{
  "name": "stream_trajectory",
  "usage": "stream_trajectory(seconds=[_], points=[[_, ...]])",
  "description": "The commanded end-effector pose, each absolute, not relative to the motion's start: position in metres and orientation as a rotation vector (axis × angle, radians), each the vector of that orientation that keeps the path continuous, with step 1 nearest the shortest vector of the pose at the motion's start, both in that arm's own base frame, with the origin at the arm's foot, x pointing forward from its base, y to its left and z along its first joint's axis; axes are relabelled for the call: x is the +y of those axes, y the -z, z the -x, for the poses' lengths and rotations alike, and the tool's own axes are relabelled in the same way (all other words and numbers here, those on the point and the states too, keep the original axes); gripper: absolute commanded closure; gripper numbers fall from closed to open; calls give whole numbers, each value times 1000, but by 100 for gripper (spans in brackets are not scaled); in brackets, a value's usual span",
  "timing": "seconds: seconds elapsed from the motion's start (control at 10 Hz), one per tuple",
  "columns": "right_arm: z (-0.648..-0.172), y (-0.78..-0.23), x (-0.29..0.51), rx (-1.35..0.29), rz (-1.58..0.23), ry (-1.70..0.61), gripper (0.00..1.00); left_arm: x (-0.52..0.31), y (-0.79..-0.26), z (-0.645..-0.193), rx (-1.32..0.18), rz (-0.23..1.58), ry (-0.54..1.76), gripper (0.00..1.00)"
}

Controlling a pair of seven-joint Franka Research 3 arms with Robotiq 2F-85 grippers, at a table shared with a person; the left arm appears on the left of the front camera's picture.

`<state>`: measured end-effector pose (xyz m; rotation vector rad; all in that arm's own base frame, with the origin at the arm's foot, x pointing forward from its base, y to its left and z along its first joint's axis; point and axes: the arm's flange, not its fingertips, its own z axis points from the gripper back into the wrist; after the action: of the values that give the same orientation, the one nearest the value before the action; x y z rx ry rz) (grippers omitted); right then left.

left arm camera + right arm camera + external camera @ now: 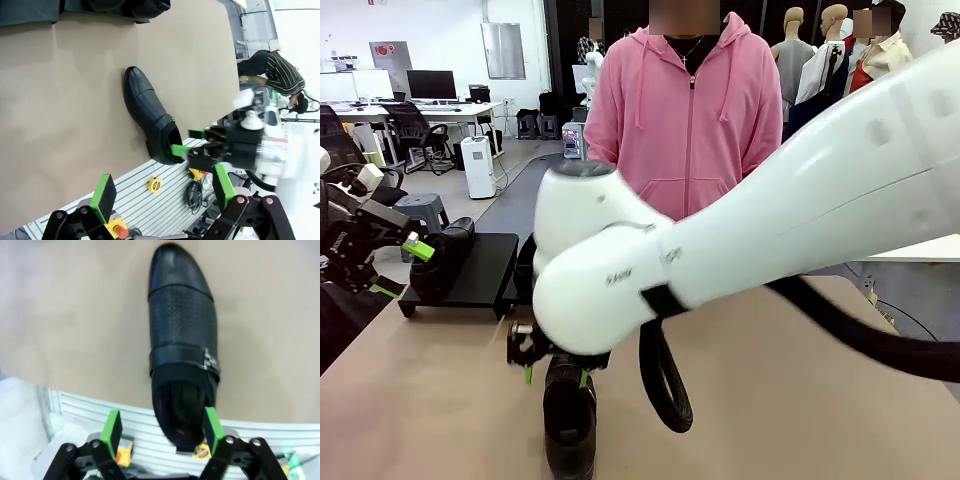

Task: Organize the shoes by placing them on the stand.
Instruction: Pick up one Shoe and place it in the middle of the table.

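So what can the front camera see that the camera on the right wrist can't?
Front view alone: the person in a pink hoodie, the stand with a shoe on it, and the left gripper beside it.

Right wrist view alone: a close look down on the shoe's perforated top and metal buckle, with the green pads either side of its heel.

Both: the shoe on the table and the open right gripper over its heel.

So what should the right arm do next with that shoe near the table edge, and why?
Probably draw the right end effector away and leave the shoe on the table. Its green pads stand apart on either side of the heel opening of the shoe, which lies flat on the table, off the stand.
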<state>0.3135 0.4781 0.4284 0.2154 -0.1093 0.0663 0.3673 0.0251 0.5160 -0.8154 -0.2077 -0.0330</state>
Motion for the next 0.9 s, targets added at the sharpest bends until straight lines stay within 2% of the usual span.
stream_trajectory(seconds=[0.0, 0.1, 0.2, 0.4, 0.6, 0.8], points=[[-292, -500, 383, -125, -341, -70, 0, 27, -517, -366, -205, 813, 40, 0], [-290, -529, 330, -157, -363, -11, 0, 27, -517, -366, -205, 813, 40, 0], [-283, -552, 273, -206, -467, -69, 0, 27, -517, -366, -205, 813, 40, 0], [-271, -575, 171, -237, -614, -52, 0, 27, -517, -366, -205, 813, 40, 0], [-262, -569, 94, -191, -679, -59, 0, 27, -517, -366, -205, 813, 40, 0], [-252, -539, 36, -66, -742, -53, 0, 27, -517, -366, -205, 813, 40, 0]])
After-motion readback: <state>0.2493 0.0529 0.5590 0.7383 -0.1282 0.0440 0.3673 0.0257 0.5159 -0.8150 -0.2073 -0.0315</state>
